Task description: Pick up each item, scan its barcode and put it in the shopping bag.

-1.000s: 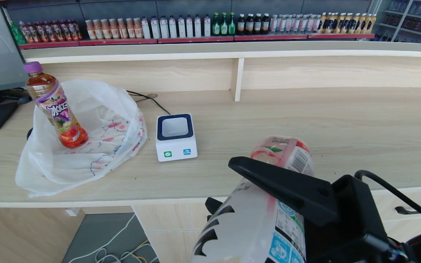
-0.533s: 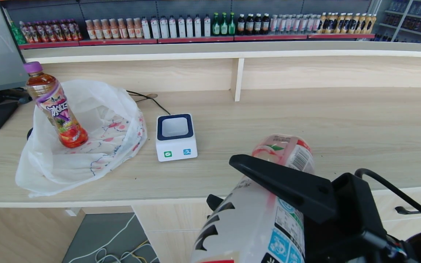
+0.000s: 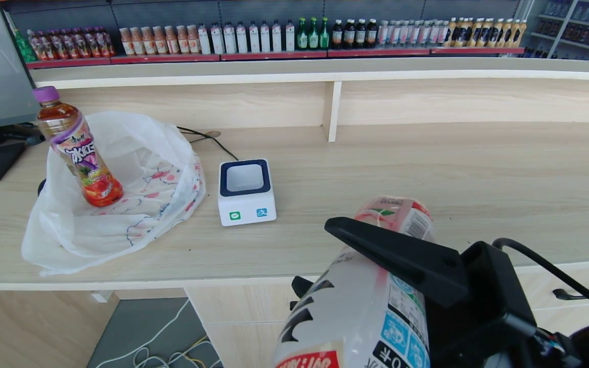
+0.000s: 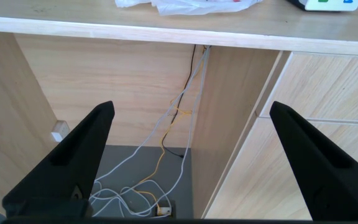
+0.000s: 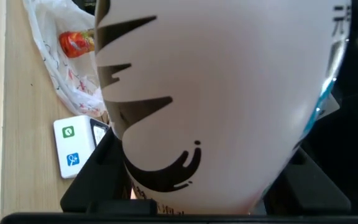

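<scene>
With the right gripper point(image 3: 320, 255) clamped around the white bottle point(image 3: 376, 306), tilted over the counter's point(image 3: 427, 163) near edge, right of the scanner point(image 3: 246, 191): carry across above the scanner window, roll the wrist until the barcode point(image 3: 420, 223) faces down, hold level. Then on to the bag point(image 3: 120, 220) near the left edge. Leave the left gripper point(image 4: 191, 112), spread wide below the counter, parked.

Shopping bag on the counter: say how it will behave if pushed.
Probably floppy: the thin shopping bag lies crumpled and slumped. Likely light, so it may slide, though the tea bottle standing in it should anchor it.
</scene>
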Controlling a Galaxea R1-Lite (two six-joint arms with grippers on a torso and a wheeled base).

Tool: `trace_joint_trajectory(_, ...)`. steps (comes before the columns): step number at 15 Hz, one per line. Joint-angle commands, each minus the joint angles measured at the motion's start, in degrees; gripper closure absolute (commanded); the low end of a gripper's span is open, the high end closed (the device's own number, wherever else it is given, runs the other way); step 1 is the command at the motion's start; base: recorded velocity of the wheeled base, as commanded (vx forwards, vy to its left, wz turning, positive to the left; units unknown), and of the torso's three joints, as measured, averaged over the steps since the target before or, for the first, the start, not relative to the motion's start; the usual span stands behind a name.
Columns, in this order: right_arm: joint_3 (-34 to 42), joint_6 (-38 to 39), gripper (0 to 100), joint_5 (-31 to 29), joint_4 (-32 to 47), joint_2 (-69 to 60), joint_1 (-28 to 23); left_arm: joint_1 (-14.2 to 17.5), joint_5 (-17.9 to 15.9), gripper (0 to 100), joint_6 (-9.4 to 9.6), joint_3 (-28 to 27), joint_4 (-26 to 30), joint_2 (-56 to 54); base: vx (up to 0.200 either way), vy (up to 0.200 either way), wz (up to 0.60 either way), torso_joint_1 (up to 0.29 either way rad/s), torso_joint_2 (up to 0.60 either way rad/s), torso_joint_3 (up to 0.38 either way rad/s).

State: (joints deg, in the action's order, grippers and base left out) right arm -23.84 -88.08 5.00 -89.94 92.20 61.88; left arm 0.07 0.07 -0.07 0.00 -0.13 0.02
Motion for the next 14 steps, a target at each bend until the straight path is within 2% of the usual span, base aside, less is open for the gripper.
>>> trace_joint_trajectory(1,1.34,3.09,100,0.01,-0.06,0.09,-0.09,0.01,0.01,0,-0.01,0.00,-0.04,-0.02,0.000,0.000,0.00,0.000,0.00,0.000)
trace_joint_trajectory(6,4.77,15.48,100,-0.25,-0.06,0.35,-1.50,0.01,0.01,0,-0.01,0.00,-0.04,-0.02,0.000,0.000,0.00,0.000,0.00,0.000)
trace_joint_trajectory(8,6.35,23.13,100,-0.25,-0.06,0.70,-1.50,0.01,0.01,0,-0.01,0.00,-0.04,-0.02,0.000,0.000,0.00,0.000,0.00,0.000)
trace_joint_trajectory(10,6.27,24.97,100,-0.25,-0.06,0.53,-1.50,0.01,0.01,0,-0.01,0.00,-0.04,-0.02,0.000,0.000,0.00,0.000,0.00,0.000)
trace_joint_trajectory(12,6.00,31.12,100,-0.34,-0.06,0.18,-1.59,0.01,0.01,0,-0.01,0.00,-0.04,-0.02,0.000,0.000,0.00,0.000,0.00,0.000)
trace_joint_trajectory(14,4.77,35.61,100,-2.98,-0.06,0.97,-2.11,0.01,0.01,0,-0.01,0.00,-0.04,-0.02,0.000,0.000,0.00,0.000,0.00,0.000)
